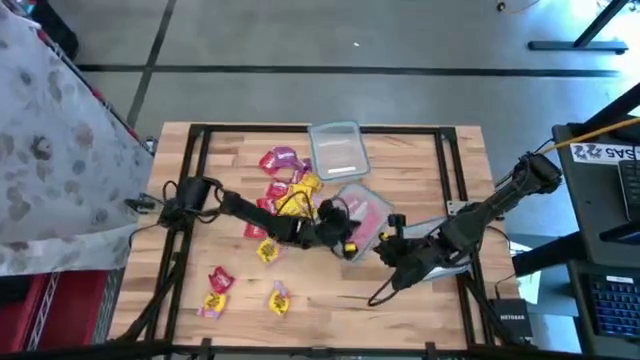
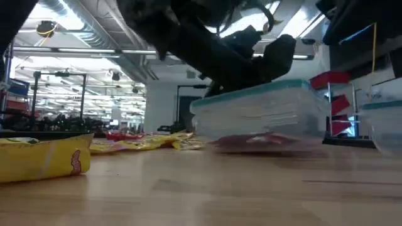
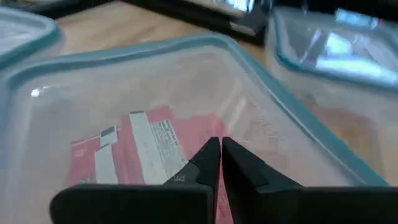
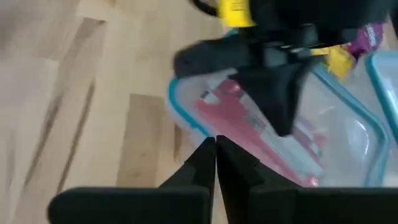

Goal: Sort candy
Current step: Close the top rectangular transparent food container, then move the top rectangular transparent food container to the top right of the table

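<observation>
A clear tub (image 1: 366,213) with a teal rim stands mid-table, with red candy (image 3: 146,146) showing inside it. My left gripper (image 1: 345,228) is shut and points down at the top of this tub (image 2: 257,113). My right gripper (image 4: 216,144) is also shut. It stands low by the tub's near corner (image 4: 180,109) and holds nothing. Loose candy lies on the wood to the left: a magenta piece (image 1: 283,159), a red and yellow heap (image 1: 292,192), and single pieces (image 1: 268,250) (image 1: 215,283) (image 1: 278,297). My left gripper comes at the tub's clear top face (image 3: 186,106) from above, slanting down with fingers (image 3: 205,163) shut. The tips stand over the red candy. I cannot tell whether they touch the plastic.
A second clear tub (image 1: 338,150) stands at the far side of the table. Another clear tub (image 3: 336,46) sits to the right, beside my right arm. A black frame (image 1: 300,128) runs along the table's edges. Bare wood lies along the near edge (image 1: 340,320).
</observation>
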Controlling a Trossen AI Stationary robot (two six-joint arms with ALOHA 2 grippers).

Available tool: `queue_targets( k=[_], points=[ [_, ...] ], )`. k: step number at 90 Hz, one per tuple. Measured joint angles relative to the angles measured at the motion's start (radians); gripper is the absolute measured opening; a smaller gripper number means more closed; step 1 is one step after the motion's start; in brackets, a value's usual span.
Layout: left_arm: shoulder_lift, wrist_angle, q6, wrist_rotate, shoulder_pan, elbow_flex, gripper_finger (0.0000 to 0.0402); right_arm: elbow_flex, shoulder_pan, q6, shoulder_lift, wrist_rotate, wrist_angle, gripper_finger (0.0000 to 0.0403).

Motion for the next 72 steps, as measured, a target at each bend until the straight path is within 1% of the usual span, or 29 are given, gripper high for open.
queue_targets(
  k=[15, 26, 38, 45, 52, 62, 72],
  points=[
    [-0.008, 0.172, 0.055, 0.106, 0.072, -0.002, 0.0, -0.001, 0.0, 0.023, 0.047, 0.034, -0.003, 0.0],
    [-0.062, 0.204, 0.127, 0.108, 0.069, -0.007, 0.0, -0.027, -0.027, 0.026, 0.066, 0.034, 0.004, 0.0],
    [-0.178, 0.191, 0.203, 0.105, 0.028, 0.001, 0.0, -0.075, -0.073, 0.026, 0.065, 0.034, 0.019, 0.0],
    [-0.22, 0.174, 0.252, 0.087, -0.005, 0.0, 0.0, -0.079, -0.097, 0.02, 0.06, 0.034, 0.029, 0.0],
    [-0.259, 0.167, 0.302, 0.051, -0.043, -0.004, 0.0, -0.079, -0.129, -0.024, 0.06, 0.02, 0.078, 0.0],
    [-0.329, 0.145, 0.359, -0.008, -0.107, 0.003, 0.0, -0.079, -0.204, -0.11, 0.064, -0.053, 0.17, 0.0],
    [-0.338, 0.061, 0.364, -0.102, -0.175, 0.002, 0.0, -0.079, -0.292, -0.178, 0.097, -0.154, 0.224, 0.0]
  ],
)
